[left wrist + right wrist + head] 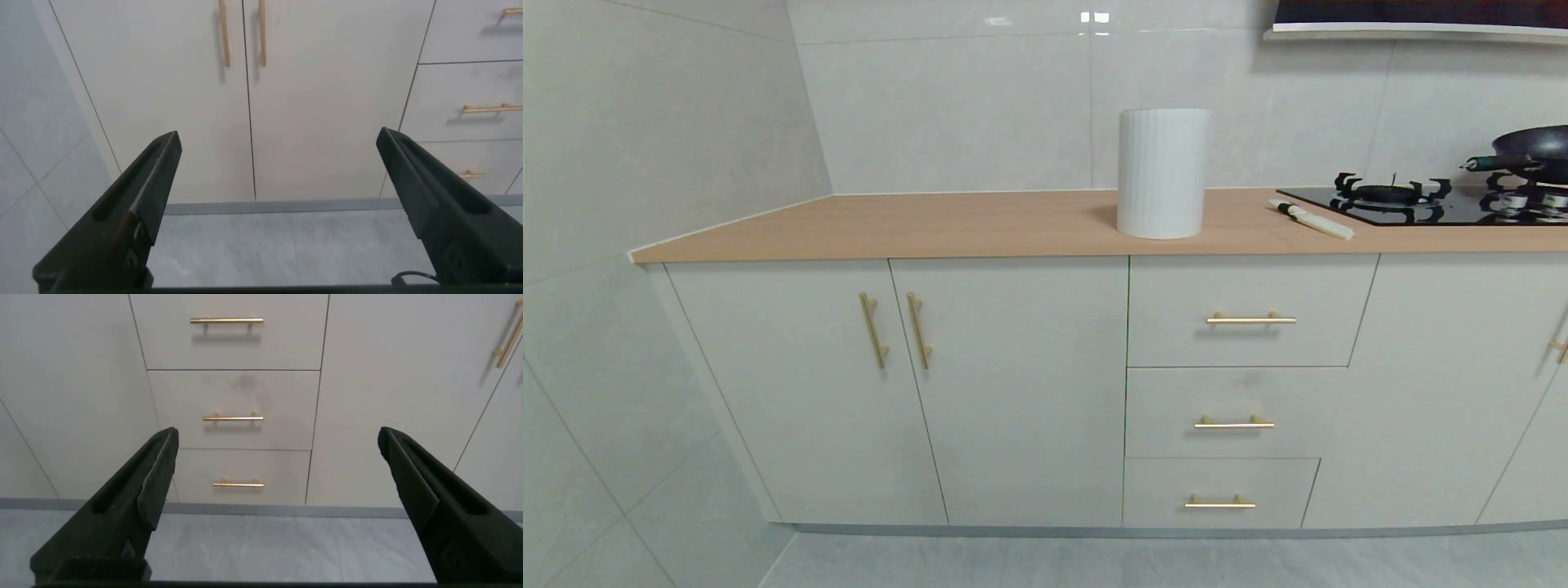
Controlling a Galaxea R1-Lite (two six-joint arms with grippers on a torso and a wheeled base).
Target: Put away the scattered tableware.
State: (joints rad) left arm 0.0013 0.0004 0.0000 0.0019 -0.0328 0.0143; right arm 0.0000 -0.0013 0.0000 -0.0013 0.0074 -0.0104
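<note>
A white ribbed cylindrical holder (pixel 1161 173) stands upright on the wooden countertop (pixel 931 224). To its right a cream utensil with a dark tip (pixel 1311 219) lies flat on the counter beside the stove. My left gripper (pixel 278 151) is open and empty, held low before the double cabinet doors (pixel 245 90). My right gripper (pixel 278 445) is open and empty too, facing the stack of three drawers (pixel 233 400).
A black gas hob (pixel 1421 202) with a dark wok (pixel 1531 151) sits at the counter's right end. Tiled walls close the left side and back. White cabinets with gold handles (pixel 1251 319) stand below the counter, and grey floor (pixel 1094 563) lies in front.
</note>
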